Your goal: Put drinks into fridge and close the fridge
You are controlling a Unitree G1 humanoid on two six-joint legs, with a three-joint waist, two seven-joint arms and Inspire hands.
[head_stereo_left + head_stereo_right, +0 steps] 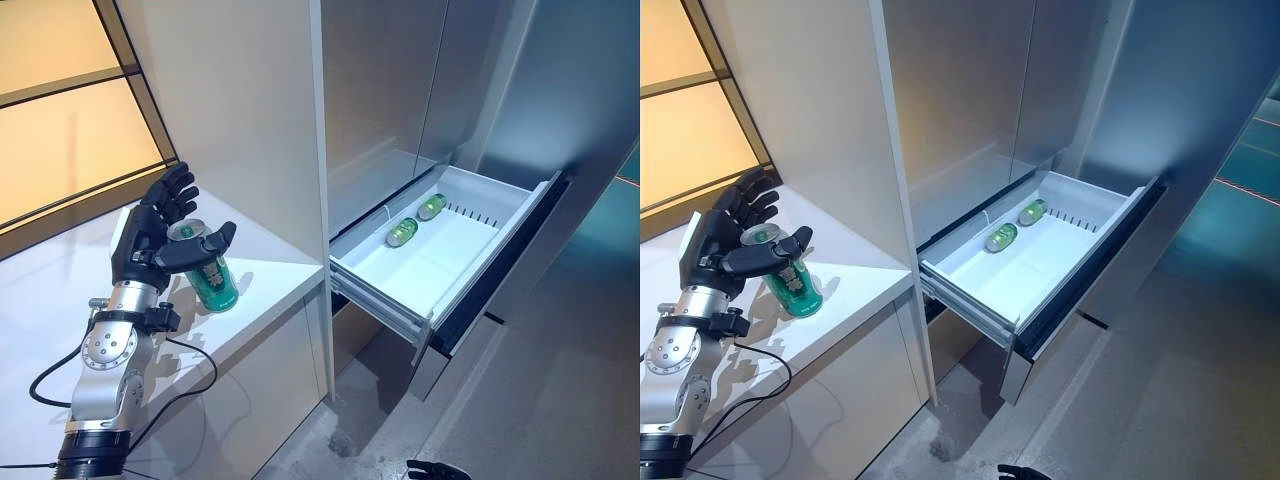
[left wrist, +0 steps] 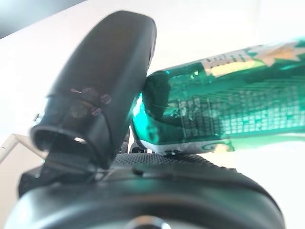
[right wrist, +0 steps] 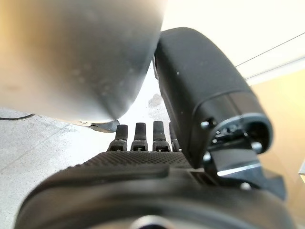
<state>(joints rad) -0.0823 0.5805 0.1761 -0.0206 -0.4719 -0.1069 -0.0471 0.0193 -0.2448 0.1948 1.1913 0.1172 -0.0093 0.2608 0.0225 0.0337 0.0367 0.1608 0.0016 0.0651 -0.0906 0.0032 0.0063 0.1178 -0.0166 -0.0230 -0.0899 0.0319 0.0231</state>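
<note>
Left hand [image 1: 150, 240] open beside green can [image 1: 212, 280]

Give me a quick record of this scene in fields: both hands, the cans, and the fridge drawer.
left hand: fingers open, thumb against the green can, not yet closed round it
green can: upright on the white counter
right hand: hangs low over the floor, fingers relaxed, holds nothing
fridge drawer: pulled open
in drawer: two green cans, lying on their sides
</note>
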